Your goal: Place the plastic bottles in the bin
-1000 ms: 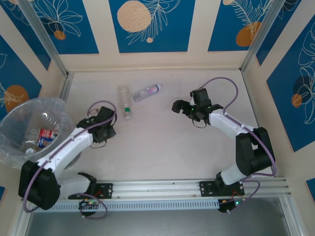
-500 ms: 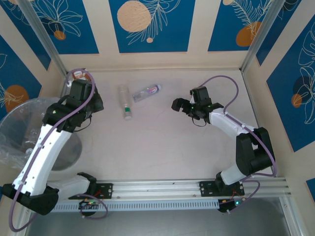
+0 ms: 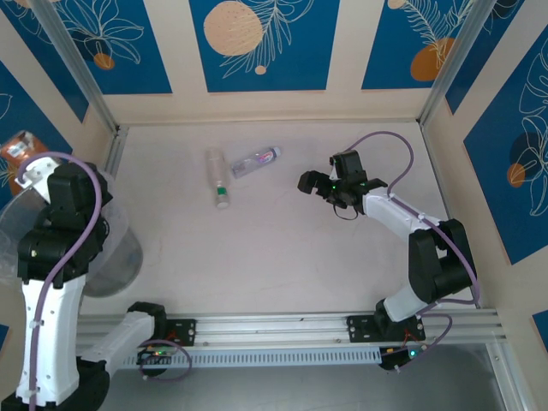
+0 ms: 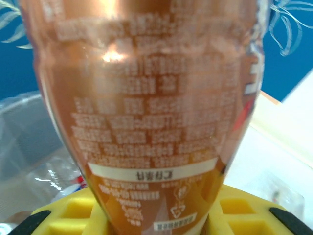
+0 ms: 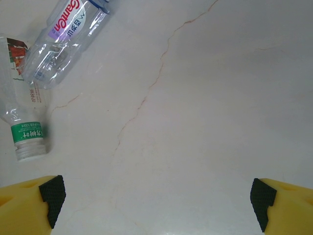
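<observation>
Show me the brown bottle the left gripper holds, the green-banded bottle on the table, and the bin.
brown bottle (image 4: 146, 122), left wrist view, label middle.
green-banded bottle (image 5: 27, 132), right wrist view, green band.
bin (image 3: 120, 257), top external view, outer wall.

You've got a shiny copper-brown label with white print on one bottle (image 4: 151, 122). Walls (image 3: 291, 60) are blue with white leaves and orange circles.

I am working in what is looking like a robotics lab cell: my left arm (image 3: 47, 317) and right arm (image 3: 394, 214) are sitting bolted to an aluminium rail (image 3: 282, 324) at the near edge of a pale, marble-patterned table (image 3: 282, 257). Metal posts (image 3: 75, 68) are framing the booth, and wall panels (image 3: 282, 51) printed with blue leaf designs are closing it in on three sides.
</observation>
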